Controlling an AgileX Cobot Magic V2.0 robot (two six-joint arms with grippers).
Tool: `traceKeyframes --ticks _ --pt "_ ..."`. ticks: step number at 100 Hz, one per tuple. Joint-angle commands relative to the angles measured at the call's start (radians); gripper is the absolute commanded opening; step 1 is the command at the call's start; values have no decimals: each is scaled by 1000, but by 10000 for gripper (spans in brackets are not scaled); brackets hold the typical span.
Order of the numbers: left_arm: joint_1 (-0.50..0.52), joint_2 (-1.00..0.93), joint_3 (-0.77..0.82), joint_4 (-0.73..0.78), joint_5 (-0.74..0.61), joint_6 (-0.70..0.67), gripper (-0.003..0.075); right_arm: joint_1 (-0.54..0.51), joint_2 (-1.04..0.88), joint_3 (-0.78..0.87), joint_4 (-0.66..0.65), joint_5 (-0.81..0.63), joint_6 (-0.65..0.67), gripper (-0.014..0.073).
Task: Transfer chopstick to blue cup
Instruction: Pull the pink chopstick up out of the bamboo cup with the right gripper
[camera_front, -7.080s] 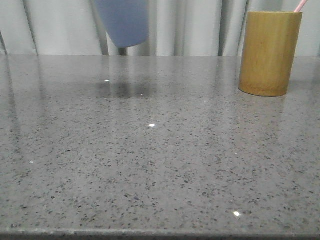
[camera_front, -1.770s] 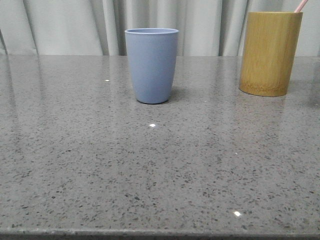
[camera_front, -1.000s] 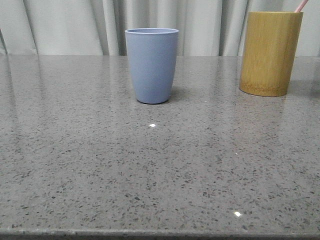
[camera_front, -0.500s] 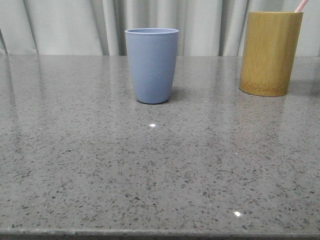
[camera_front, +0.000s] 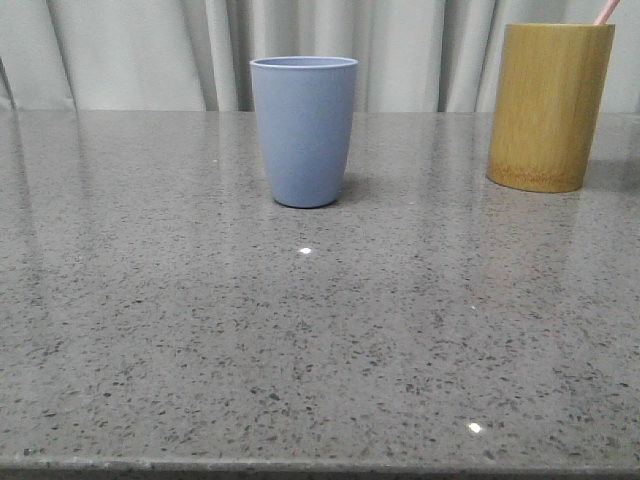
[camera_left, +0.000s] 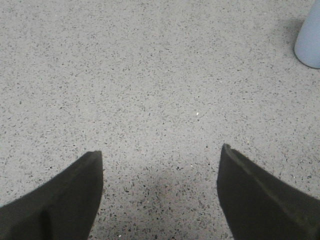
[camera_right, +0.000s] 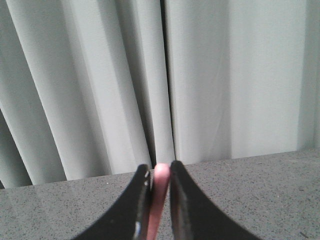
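Pink chopstick (camera_right: 159, 192) is pinched between the right gripper (camera_right: 156, 172) fingers, so lift straight out of the bamboo holder (camera_front: 549, 105) before swinging toward the blue cup (camera_front: 303, 130).

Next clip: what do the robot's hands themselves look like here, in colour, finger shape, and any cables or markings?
Both are dark. The left hand has two broad, matte black fingers, wedge-shaped and tapering to blunt tips. The right hand has two black fingers that curve and narrow toward their tips, with a slightly glossy sheen along the inner edges. No cables, labels or markings are visible on either.
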Motion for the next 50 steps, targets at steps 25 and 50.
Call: traceKeyframes --ticks 25,50 --pt "2 -3 -28 -8 -68 -10 474 -5 -23 -27 -8 -103 -13 -18" --pt "2 -3 -28 -8 -68 -10 474 -4 -24 -85 -8 -89 30 -18"
